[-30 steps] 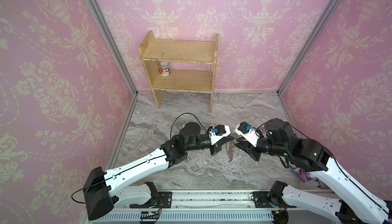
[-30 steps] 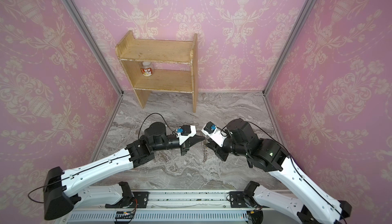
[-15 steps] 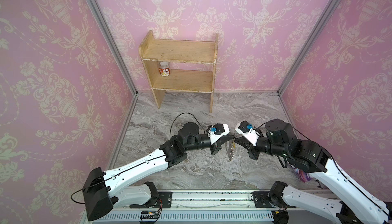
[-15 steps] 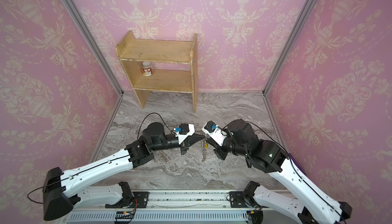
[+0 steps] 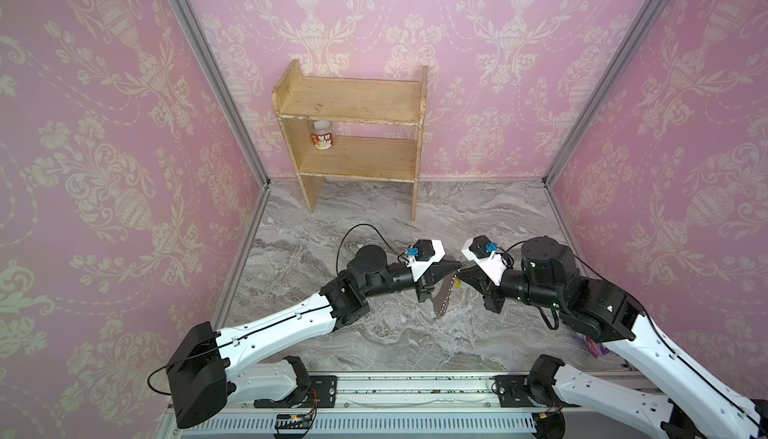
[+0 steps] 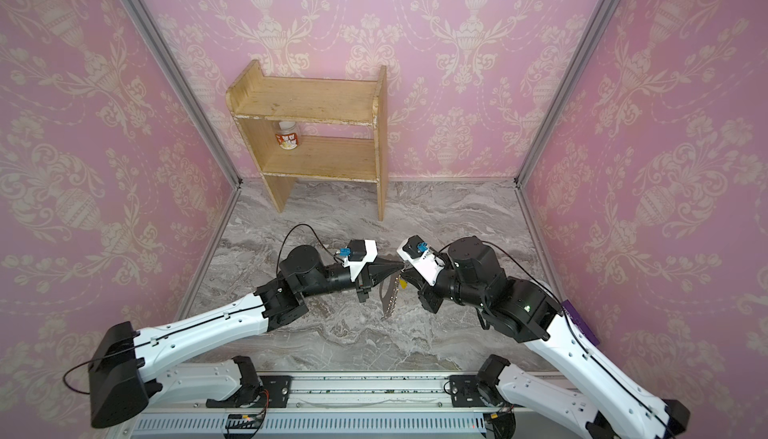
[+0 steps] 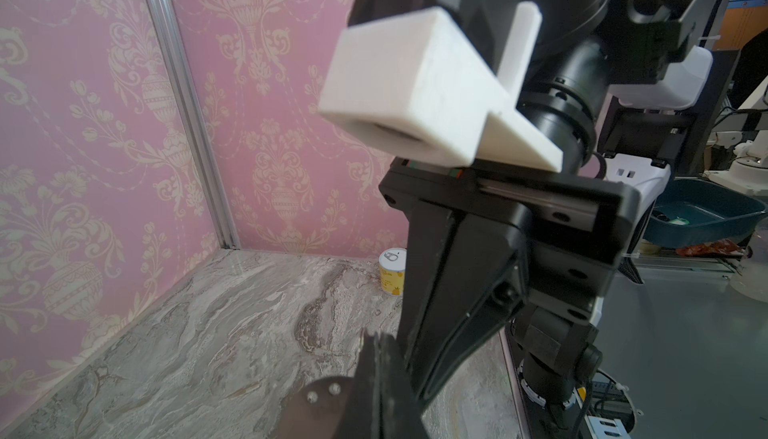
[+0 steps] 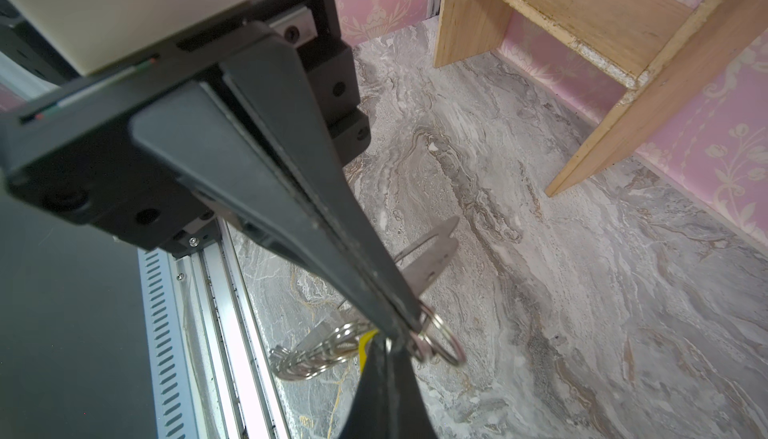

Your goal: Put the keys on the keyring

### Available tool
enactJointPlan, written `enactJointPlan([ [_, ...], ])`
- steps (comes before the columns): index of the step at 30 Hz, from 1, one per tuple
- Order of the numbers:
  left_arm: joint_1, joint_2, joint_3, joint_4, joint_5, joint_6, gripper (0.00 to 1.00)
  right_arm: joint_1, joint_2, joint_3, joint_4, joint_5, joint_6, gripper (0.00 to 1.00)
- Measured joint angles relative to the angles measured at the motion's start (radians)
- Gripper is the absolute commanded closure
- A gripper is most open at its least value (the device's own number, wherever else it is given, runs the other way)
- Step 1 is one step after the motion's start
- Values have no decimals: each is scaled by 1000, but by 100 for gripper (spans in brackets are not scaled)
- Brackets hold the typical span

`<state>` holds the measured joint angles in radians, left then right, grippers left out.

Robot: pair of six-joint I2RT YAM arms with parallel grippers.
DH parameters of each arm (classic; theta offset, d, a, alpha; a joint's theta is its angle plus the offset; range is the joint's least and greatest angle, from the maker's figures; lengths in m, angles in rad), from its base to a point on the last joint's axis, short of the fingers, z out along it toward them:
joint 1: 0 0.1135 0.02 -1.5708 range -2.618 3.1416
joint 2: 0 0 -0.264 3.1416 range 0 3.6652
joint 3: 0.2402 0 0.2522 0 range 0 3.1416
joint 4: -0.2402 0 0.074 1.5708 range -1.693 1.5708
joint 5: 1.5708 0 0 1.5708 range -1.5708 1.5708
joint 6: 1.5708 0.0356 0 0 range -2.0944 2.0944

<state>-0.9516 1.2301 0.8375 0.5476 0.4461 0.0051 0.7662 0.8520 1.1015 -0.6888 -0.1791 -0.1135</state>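
Left end effector [image 5: 456, 267], pressed together, pinches the keyring [image 5: 441, 299], which hangs edge-on above the desk [image 5: 374, 208]. Just right of it, a yellow key [image 5: 457, 286] sits at the tip of the right end effector [image 5: 466, 278], also pressed together; whether it grips the key is unclear. Threading likely needs the keyring held steady, with slow, small moves.

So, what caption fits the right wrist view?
Shut left pincer and shut right pincer meet at the rings of the keyring, yellow key alongside.
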Motion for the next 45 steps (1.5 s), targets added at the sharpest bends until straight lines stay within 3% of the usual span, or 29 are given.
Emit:
enactJointPlan([
  [5,4,37,-18,111,4,-36,100,-8,-15,-15,23,8,25,100],
  [6,5,40,-22,123,5,-42,100,-8,-15,-16,24,11,28,97],
  [9,6,42,-26,140,6,-47,100,-5,-23,-16,26,10,28,74],
  [12,0,40,-26,152,17,-46,100,-2,-43,-16,13,3,12,69],
  [19,-2,40,-33,166,38,-45,100,-47,-98,-2,-16,-9,-2,70],
  [28,-2,39,-43,198,67,-48,100,-86,-102,6,-3,-68,-19,93],
  [45,11,27,-44,232,91,-49,100,-117,-97,-10,64,-174,23,92],
])
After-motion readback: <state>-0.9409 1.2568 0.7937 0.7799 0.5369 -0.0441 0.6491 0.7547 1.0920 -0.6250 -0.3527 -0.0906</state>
